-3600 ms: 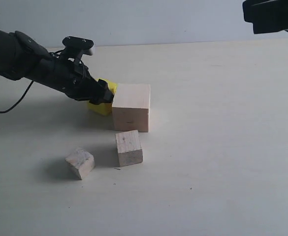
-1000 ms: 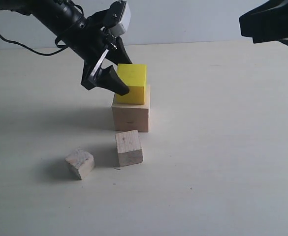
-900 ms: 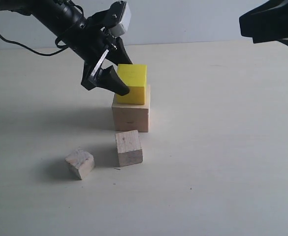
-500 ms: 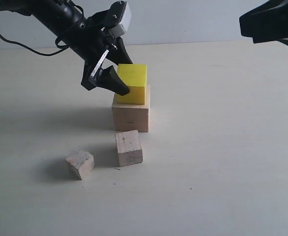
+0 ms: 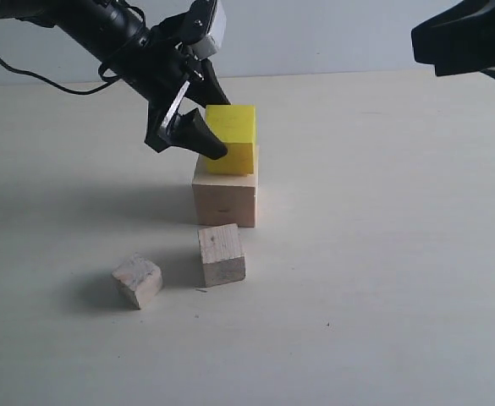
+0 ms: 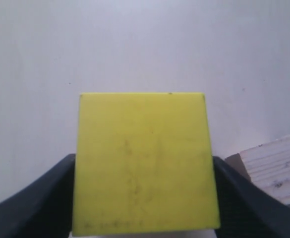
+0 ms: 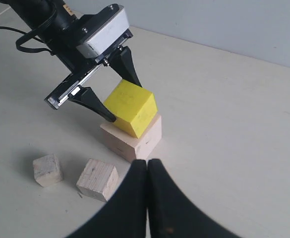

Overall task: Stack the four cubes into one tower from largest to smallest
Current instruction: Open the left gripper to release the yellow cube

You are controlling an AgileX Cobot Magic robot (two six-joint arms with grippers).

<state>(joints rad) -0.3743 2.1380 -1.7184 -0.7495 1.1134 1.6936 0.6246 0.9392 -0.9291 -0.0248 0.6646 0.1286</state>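
The yellow cube sits on or just above the largest pale wood cube; I cannot tell if they touch. My left gripper reaches in from the upper left and is shut on the yellow cube, with a black finger pressed against each side. The smaller plain wood cube lies on the table in front of the stack, and the smallest greyish cube lies to its left. My right gripper is shut and empty, hovering high at the right.
The right arm's dark body hangs at the upper right of the exterior view. The pale table ends at a grey wall behind. The left arm's cable trails at the upper left.
3.6 s ago the yellow cube was on the table behind the large cube, gripped. It is now above the large cube, and in the last half second it shifted slightly up and right.
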